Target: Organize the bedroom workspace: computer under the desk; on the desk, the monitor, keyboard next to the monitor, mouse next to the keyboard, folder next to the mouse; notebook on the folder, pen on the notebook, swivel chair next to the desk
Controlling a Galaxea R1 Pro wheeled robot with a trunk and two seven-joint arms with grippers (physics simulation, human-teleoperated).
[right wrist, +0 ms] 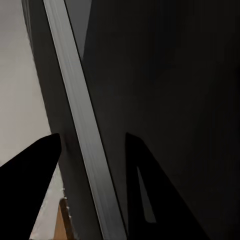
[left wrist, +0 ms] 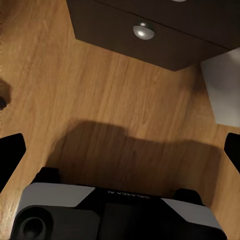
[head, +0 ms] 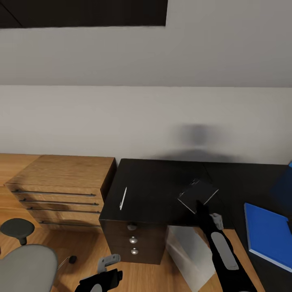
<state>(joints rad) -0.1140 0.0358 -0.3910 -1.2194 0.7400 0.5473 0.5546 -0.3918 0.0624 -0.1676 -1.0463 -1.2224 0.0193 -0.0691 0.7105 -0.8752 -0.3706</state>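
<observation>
notebook (head: pixel 198 195) sits tilted off the desk (head: pixel 154 186), pinched at its six o'clock edge by the right gripper (head: pixel 200 206); keep it level toward the folder (head: pixel 268 235) at four o'clock; left gripper (left wrist: pixel 120 150) spread.

Bench (head: pixel 162 182) top: matt black, smooth. Notebook (head: pixel 197 194) in my right hand (head: pixel 199 207): dark semi-gloss cover, pale paper edge. Folder (head: pixel 269 235) at 3 o'clock: smooth blue, white page edge. Drawer cabinet (head: pixel 134 239): dark wood, shiny metal knobs. Floor (left wrist: pixel 100 100): light wood grain, satin. Chair (head: pixel 26 267): grey cloth.
</observation>
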